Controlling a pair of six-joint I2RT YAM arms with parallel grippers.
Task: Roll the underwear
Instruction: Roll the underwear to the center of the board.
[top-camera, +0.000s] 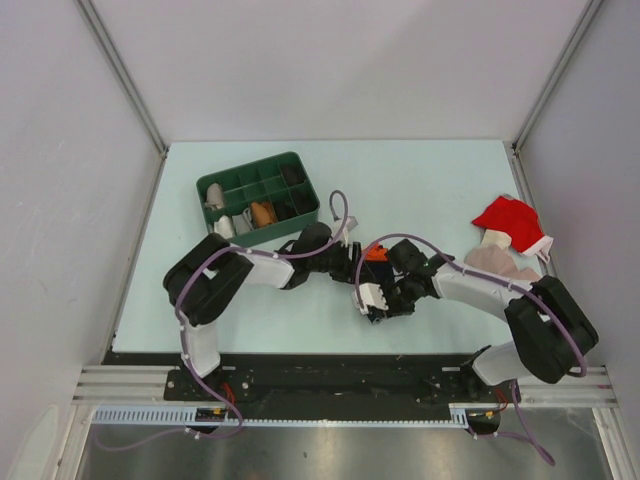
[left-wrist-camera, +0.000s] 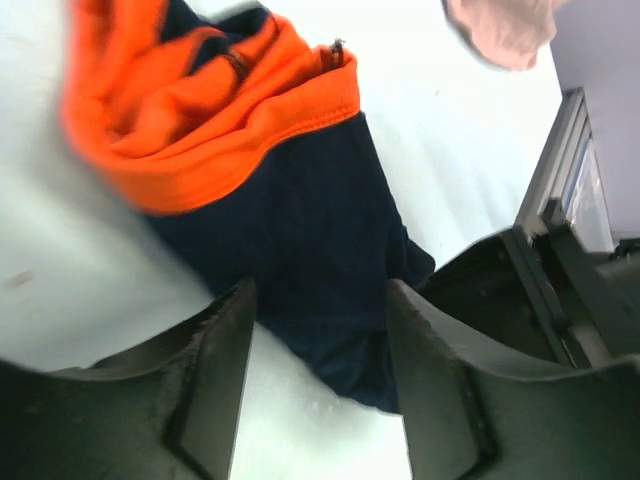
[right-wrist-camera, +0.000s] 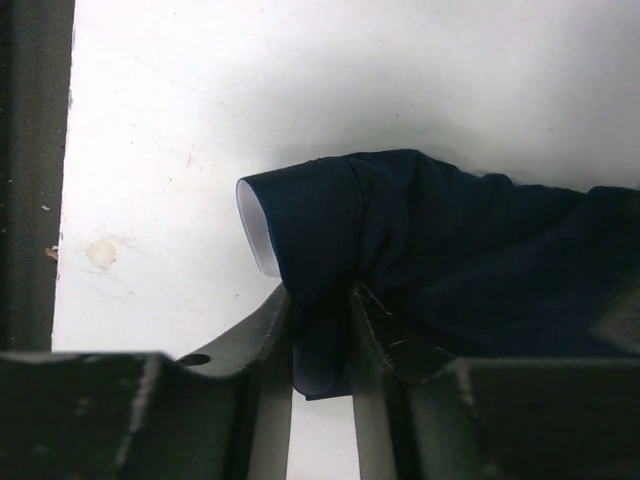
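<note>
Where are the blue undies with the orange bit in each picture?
Top external: the underwear is mid-table and mostly covered, with only an orange bit showing clearly.
Left wrist: it fills the upper middle, with orange trim at the top.
Right wrist: a navy fold at centre right, pinched by the right end effector.
Shared landmark: the pale table beneath it.
</note>
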